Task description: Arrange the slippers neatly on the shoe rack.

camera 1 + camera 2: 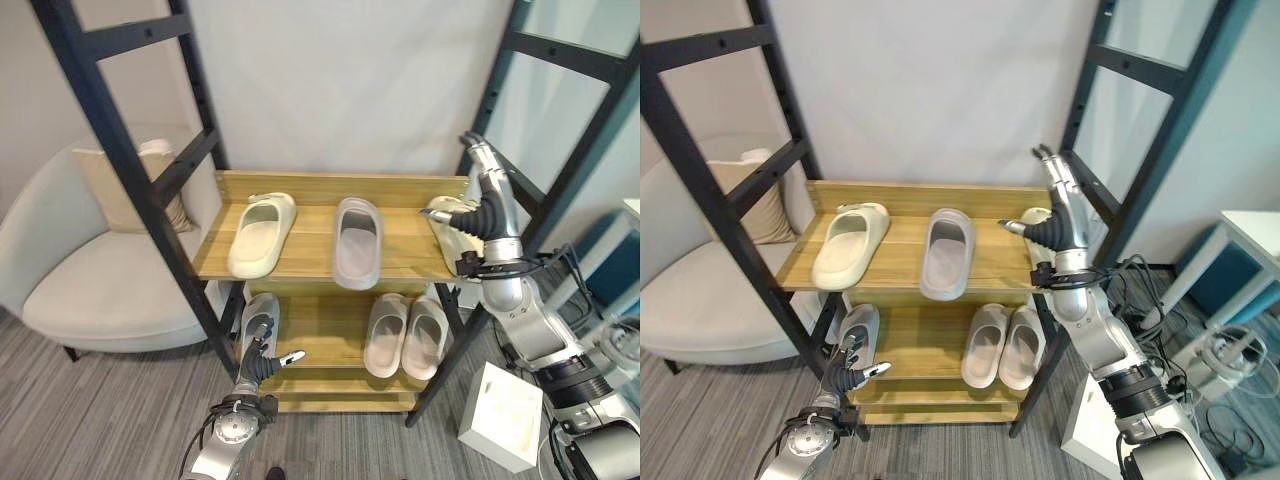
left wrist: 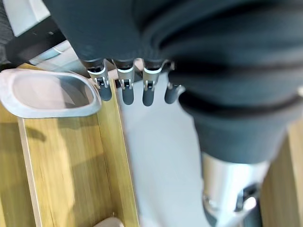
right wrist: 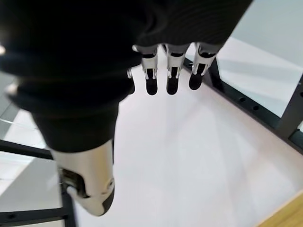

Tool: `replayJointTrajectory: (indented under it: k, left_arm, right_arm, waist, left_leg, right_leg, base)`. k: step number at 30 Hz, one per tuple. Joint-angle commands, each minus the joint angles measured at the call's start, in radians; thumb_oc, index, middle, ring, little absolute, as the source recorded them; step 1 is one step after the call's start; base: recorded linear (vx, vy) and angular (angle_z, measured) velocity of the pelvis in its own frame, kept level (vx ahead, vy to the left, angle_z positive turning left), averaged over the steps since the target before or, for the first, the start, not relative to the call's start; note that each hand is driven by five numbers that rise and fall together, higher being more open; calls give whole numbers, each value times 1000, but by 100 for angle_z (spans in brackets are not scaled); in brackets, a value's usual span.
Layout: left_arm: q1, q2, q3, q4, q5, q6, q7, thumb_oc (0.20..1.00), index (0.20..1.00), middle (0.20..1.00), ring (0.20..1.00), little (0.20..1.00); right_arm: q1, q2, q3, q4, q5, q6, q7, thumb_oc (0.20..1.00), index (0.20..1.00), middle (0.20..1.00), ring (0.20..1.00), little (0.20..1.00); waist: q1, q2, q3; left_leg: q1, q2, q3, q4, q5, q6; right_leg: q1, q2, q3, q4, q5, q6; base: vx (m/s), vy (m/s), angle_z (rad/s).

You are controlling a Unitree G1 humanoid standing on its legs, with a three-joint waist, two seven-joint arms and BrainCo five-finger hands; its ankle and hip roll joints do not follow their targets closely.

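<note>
On the rack's top shelf point(image 1: 310, 262) a cream slipper point(image 1: 260, 233) lies at the left and a grey slipper point(image 1: 357, 240) in the middle. Another cream slipper point(image 1: 448, 238) sits at the shelf's right end, partly hidden by my right hand point(image 1: 488, 205). That hand is open, fingers pointing up and thumb out over the slipper. The lower shelf point(image 1: 320, 378) carries a grey slipper point(image 1: 262, 318) at the left and a pale pair point(image 1: 388, 335) point(image 1: 427, 338) at the right. My left hand point(image 1: 255, 360) is open just in front of the lower grey slipper point(image 2: 47, 92).
A pale armchair point(image 1: 90, 270) with a cushion stands left of the rack. A white box point(image 1: 500, 415) rests on the floor at the right. Black slanted frame posts point(image 1: 130, 170) flank the shelves, with a white wall behind.
</note>
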Motion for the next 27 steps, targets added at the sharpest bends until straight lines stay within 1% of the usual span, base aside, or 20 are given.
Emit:
replayJointTrajectory:
  k: [1, 2, 3, 4, 6, 9, 13, 16, 17, 18, 19, 20, 21, 22, 23, 26, 27]
  left_arm:
    - [-87, 42, -21, -33, -27, -49, -19, 1000, 1000, 1000, 1000, 1000]
    - [-87, 42, -20, -33, -27, -49, -19, 1000, 1000, 1000, 1000, 1000]
    - [-88, 44, -22, -31, -29, -49, -22, 1000, 1000, 1000, 1000, 1000]
    - [-88, 44, -22, -31, -29, -49, -22, 1000, 1000, 1000, 1000, 1000]
    - [-96, 44, -27, -29, -30, -47, -26, 1000, 1000, 1000, 1000, 1000]
    - [-107, 43, -29, -20, -27, -47, -23, 1000, 1000, 1000, 1000, 1000]
    - [-118, 39, -27, -22, -23, -50, -17, 1000, 1000, 1000, 1000, 1000]
    - [-119, 38, -26, -21, -20, -50, -16, 1000, 1000, 1000, 1000, 1000]
    - [-115, 38, -24, -23, -18, -52, -17, 1000, 1000, 1000, 1000, 1000]
    - [-112, 38, -24, -24, -18, -52, -18, 1000, 1000, 1000, 1000, 1000]
    - [-112, 38, -24, -24, -18, -52, -18, 1000, 1000, 1000, 1000, 1000]
    - [-109, 41, -25, -29, -17, -55, -20, 1000, 1000, 1000, 1000, 1000]
    - [-109, 41, -25, -29, -17, -55, -20, 1000, 1000, 1000, 1000, 1000]
    - [-112, 42, -31, -22, -18, -60, -24, 1000, 1000, 1000, 1000, 1000]
    - [-114, 45, -36, -21, -18, -61, -24, 1000, 1000, 1000, 1000, 1000]
    - [-119, 48, -38, -19, -23, -62, -26, 1000, 1000, 1000, 1000, 1000]
    - [-123, 49, -40, -18, -30, -60, -25, 1000, 1000, 1000, 1000, 1000]
  right_arm:
    - [-152, 7, 1, 49, 50, 6, -34, 1000, 1000, 1000, 1000, 1000]
    - [-153, 7, 2, 49, 50, 6, -34, 1000, 1000, 1000, 1000, 1000]
    - [-170, 22, 12, 92, 63, 8, -30, 1000, 1000, 1000, 1000, 1000]
    - [-171, 22, 12, 92, 63, 8, -30, 1000, 1000, 1000, 1000, 1000]
    - [-174, 49, 33, 134, 77, 9, -12, 1000, 1000, 1000, 1000, 1000]
    - [-172, 76, 54, 151, 81, 8, 1, 1000, 1000, 1000, 1000, 1000]
    - [-152, 81, 71, 157, 55, 15, 22, 1000, 1000, 1000, 1000, 1000]
    - [-134, 77, 71, 158, 39, 22, 30, 1000, 1000, 1000, 1000, 1000]
    - [-113, 63, 72, 176, 18, 30, 40, 1000, 1000, 1000, 1000, 1000]
    - [-109, 57, 74, 191, 9, 34, 42, 1000, 1000, 1000, 1000, 1000]
    - [-109, 58, 74, 192, 9, 33, 42, 1000, 1000, 1000, 1000, 1000]
    - [-118, 38, 78, 246, -1, 43, 39, 1000, 1000, 1000, 1000, 1000]
    - [-118, 38, 79, 247, -1, 42, 39, 1000, 1000, 1000, 1000, 1000]
    - [-155, 17, 88, 324, -5, 52, 31, 1000, 1000, 1000, 1000, 1000]
    - [-179, 8, 92, 359, -6, 60, 28, 1000, 1000, 1000, 1000, 1000]
    - [-226, -6, 107, 424, -5, 68, 25, 1000, 1000, 1000, 1000, 1000]
    - [-266, -14, 120, 494, 3, 82, 27, 1000, 1000, 1000, 1000, 1000]
  waist:
    - [29, -37, 71]
    - [29, -37, 72]
    - [42, -43, 76]
    - [41, -43, 76]
    - [58, -50, 83]
    - [69, -54, 90]
    - [74, -61, 94]
    - [71, -64, 95]
    - [70, -66, 96]
    - [70, -67, 95]
    - [70, -67, 95]
    - [70, -68, 96]
    - [70, -68, 97]
    - [70, -71, 98]
    - [72, -72, 99]
    - [72, -74, 102]
    - [73, -77, 103]
  left_leg:
    - [52, -2, -18, 2, -71, 12]
    - [52, -2, -18, 2, -71, 12]
    - [47, -3, -25, 2, -70, 12]
    - [47, -4, -25, 2, -70, 12]
    - [38, -5, -34, 2, -69, 13]
    - [29, -6, -44, 2, -68, 14]
    - [23, -8, -53, 2, -67, 15]
    - [22, -10, -55, 2, -68, 15]
    - [22, -10, -57, 2, -70, 16]
    - [28, -9, -58, 2, -83, 15]
    - [28, -9, -58, 2, -83, 15]
    - [28, -10, -59, 2, -84, 14]
    - [28, -10, -59, 2, -84, 14]
    - [25, -9, -59, 2, -83, 14]
    - [24, -10, -60, 2, -83, 14]
    - [20, -11, -60, 2, -82, 14]
    - [18, -11, -61, 2, -81, 13]
  right_leg:
    - [74, -47, -18, 1, -103, 42]
    - [74, -47, -18, 1, -103, 42]
    - [75, -47, -22, 1, -103, 41]
    - [75, -47, -23, 1, -103, 41]
    - [70, -46, -31, 1, -104, 42]
    - [66, -45, -36, 1, -104, 42]
    - [65, -46, -42, 1, -106, 43]
    - [66, -46, -43, 1, -106, 43]
    - [68, -48, -47, 1, -106, 44]
    - [74, -47, -49, 1, -116, 45]
    - [75, -47, -49, 1, -117, 46]
    - [74, -48, -52, 1, -116, 46]
    - [74, -48, -52, 1, -116, 46]
    - [70, -49, -53, 1, -113, 48]
    - [68, -49, -53, 1, -112, 48]
    - [66, -48, -54, 1, -111, 47]
    - [66, -46, -53, 1, -111, 47]
  base:
    - [0, 4, 6]
    - [3, -4, 5]
    - [3, -4, 4]
    - [2, -2, 9]
    - [-2, 0, 13]
    - [0, 4, 8]
    - [-4, 6, 3]
    - [0, 8, 4]
    - [40, 4, 2]
    - [40, 4, 2]
    - [35, 7, 5]
    - [-2, 9, 9]
    - [-12, 14, 13]
    - [-18, 10, 9]
    - [-18, 11, 5]
    - [0, 0, 0]
    - [0, 0, 0]
